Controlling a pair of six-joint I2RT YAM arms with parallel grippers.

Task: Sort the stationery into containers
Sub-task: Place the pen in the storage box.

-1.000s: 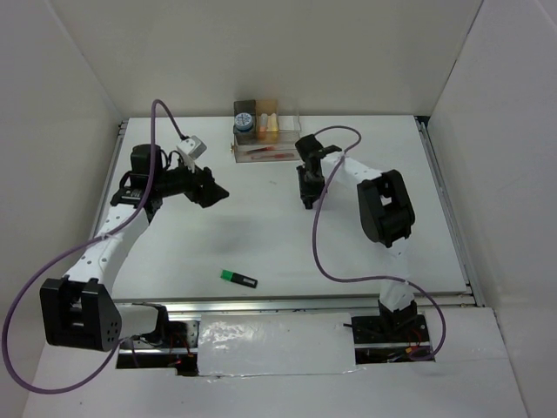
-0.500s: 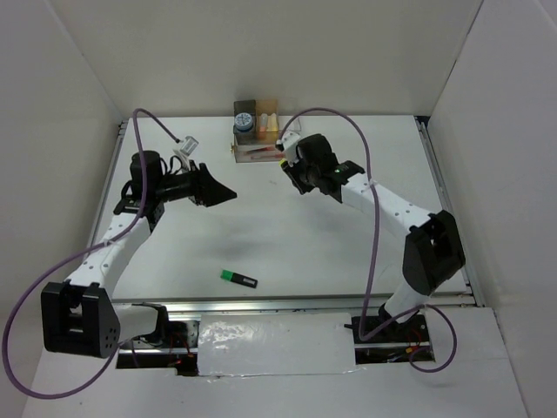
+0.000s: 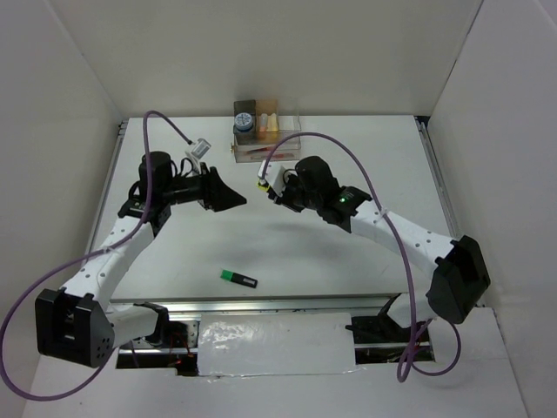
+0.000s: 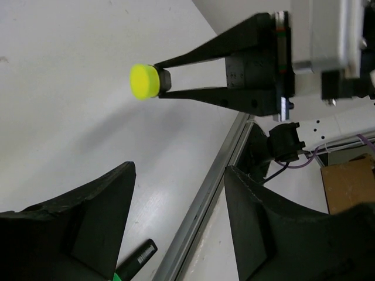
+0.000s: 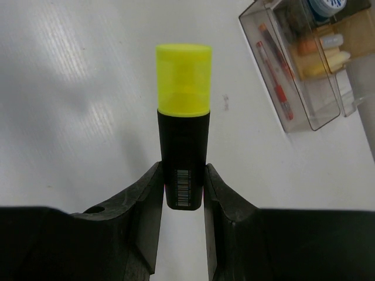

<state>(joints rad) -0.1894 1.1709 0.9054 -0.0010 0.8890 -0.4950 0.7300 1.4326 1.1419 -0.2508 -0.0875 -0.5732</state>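
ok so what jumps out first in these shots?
The right gripper clamps a black highlighter with a yellow cap in mid-air over the middle of the table, cap aimed at the open left gripper, which faces it without touching. A green-ended highlighter lies alone near the front edge. The clear organiser sits at the far edge with red pens in its front tray.

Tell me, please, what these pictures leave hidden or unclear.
Right wrist: the organiser is cut off by the top edge, rear compartments only partly seen.
Left wrist: the green end of the highlighter is mostly out of view.
Top view: the yellow highlighter in the right gripper is too small for detail.
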